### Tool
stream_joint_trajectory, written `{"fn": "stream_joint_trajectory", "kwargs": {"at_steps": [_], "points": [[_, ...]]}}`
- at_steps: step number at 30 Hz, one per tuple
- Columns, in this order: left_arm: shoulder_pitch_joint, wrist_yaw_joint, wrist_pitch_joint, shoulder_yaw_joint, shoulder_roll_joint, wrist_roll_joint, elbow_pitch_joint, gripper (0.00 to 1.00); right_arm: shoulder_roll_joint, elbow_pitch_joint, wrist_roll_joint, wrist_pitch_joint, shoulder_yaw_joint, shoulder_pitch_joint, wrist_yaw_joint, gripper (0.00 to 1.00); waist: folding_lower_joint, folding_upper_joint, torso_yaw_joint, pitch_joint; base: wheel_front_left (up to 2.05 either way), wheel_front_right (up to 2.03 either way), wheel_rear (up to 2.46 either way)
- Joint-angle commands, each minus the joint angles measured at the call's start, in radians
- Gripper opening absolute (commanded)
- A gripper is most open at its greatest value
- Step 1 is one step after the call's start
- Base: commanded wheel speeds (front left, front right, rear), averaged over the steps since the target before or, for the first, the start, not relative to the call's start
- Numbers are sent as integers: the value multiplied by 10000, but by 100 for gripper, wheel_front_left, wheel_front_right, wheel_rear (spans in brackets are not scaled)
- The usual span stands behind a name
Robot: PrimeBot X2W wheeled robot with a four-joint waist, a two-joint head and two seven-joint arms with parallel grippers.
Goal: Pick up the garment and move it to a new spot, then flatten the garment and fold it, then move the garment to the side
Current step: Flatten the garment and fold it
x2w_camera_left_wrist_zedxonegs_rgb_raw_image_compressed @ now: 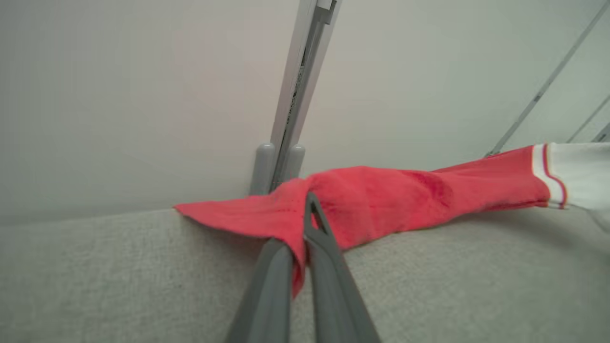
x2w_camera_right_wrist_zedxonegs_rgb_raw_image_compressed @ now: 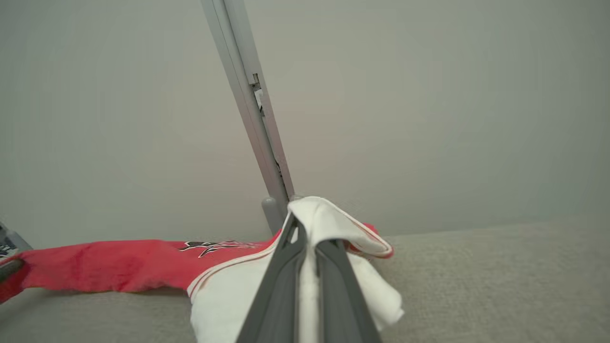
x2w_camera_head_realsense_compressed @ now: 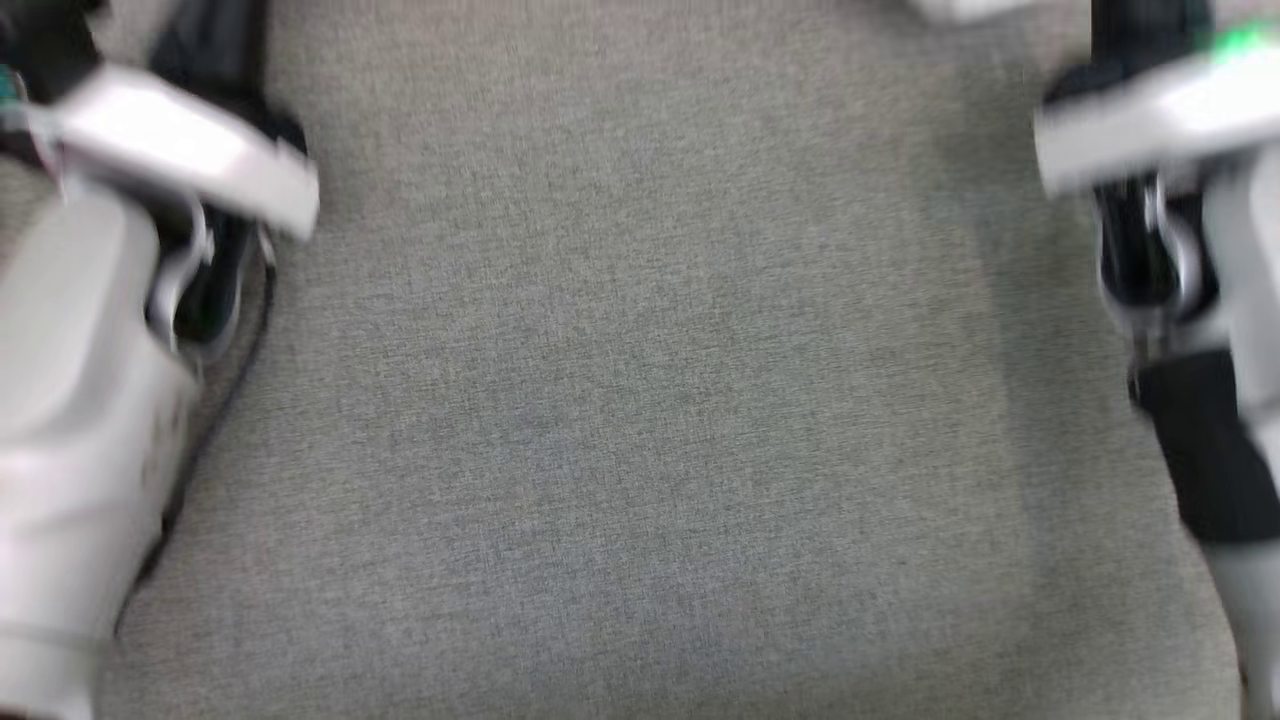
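Head view: the picture was blurred. The pale left forearm [x2w_camera_head_realsense_compressed: 90,400] stood at the left edge and the right forearm [x2w_camera_head_realsense_compressed: 1200,300] at the right edge, well apart, with the grey cloth-covered worktop [x2w_camera_head_realsense_compressed: 640,400] between them. How either pincer stood could not be read here.

Left wrist view: the left pincer [x2w_camera_left_wrist_zedxonegs_rgb_raw_image_compressed: 299,224] was closed tight on the red end of the garment [x2w_camera_left_wrist_zedxonegs_rgb_raw_image_compressed: 405,200]. A fold of cloth was nipped between the two fingers and draped over one of them. From that grip the garment ran off to the right as a long, twisted band, ending in a white part with a red stripe at the frame edge. It lay low over the worktop [x2w_camera_left_wrist_zedxonegs_rgb_raw_image_compressed: 119,276]. A shadow under its far part suggested it was lifted a little there, though whether the middle touched the surface could not be told. A grey post [x2w_camera_left_wrist_zedxonegs_rgb_raw_image_compressed: 290,119] rose behind it against a plain wall.

Right wrist view: the right pincer [x2w_camera_right_wrist_zedxonegs_rgb_raw_image_compressed: 307,233] was likewise closed, gripping the bunched white end, which spilled over both fingers. The red length [x2w_camera_right_wrist_zedxonegs_rgb_raw_image_compressed: 119,267] stretched away to the left.

So the garment's long axis ran straight from one pincer to the other, across the robot's front, with each arm holding its own end and neither nearer. Judging by this, it was being carried or drawn taut for laying flat. Setting it down would call for both arms to lower together, keeping that line stretched.
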Motion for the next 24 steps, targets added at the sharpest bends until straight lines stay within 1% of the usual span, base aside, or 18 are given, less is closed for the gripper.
{"fn": "stream_joint_trajectory", "kwargs": {"at_steps": [1,3,4,7,11,13,14,16,18,19,20,23,24], "points": [[911,-11,1,-236,231,-286,-254,0,-319,-552,195,-83,-38,918,1,0,-1,0,33,-426,0,0,0],[1980,-10,15,-559,520,-651,-739,0,-573,-1279,533,-85,-114,2201,1,0,-1,0,91,-871,0,0,0],[2481,-4,12,-565,629,-876,-960,0,-713,-1582,672,-83,-124,2822,1,0,-1,0,113,-1097,0,0,0],[3923,16,178,-791,875,-1300,-1676,0,-916,-2346,1093,-75,-167,4487,1,0,-1,0,183,-1914,0,0,0],[5707,429,424,-832,978,-1900,-2726,0,-1099,-3022,1638,99,-522,6324,1,0,-1,0,277,-3052,0,0,0],[6540,703,596,-865,1014,-2214,-3362,0,-1207,-3277,1868,273,-738,7212,1,0,-1,0,354,-3587,0,0,0],[7300,921,735,-833,928,-2669,-3935,0,-1413,-3527,2034,474,-822,8072,1,0,-1,0,482,-4092,0,0,0],[8018,1158,922,-983,1003,-2815,-4326,0,-1478,-3653,2271,671,-1076,9047,1,0,-1,0,622,-4546,0,0,0],[8671,1436,984,-1024,1011,-3032,-4688,0,-1519,-3792,2415,935,-1237,9940,1,0,-1,0,680,-4849,0,0,0],[8671,1436,984,-1024,1011,-3032,-4688,0,-1519,-3792,2415,935,-1237,9940,1,0,-1,0,680,-4849,0,0,0],[8991,1536,1011,-1067,983,-3152,-4843,0,-1551,-3849,2438,1072,-1293,10338,1,0,-1,0,706,-4972,0,0,0],[10026,1886,1078,-1179,952,-3490,-5477,0,-1453,-3986,2488,1563,-1494,11532,1,0,-1,0,707,-5124,0,0,0],[10235,1942,1073,-1176,915,-3621,-5633,0,-1366,-4004,2566,1651,-1582,11661,1,0,-1,0,691,-5117,0,0,0]]}}
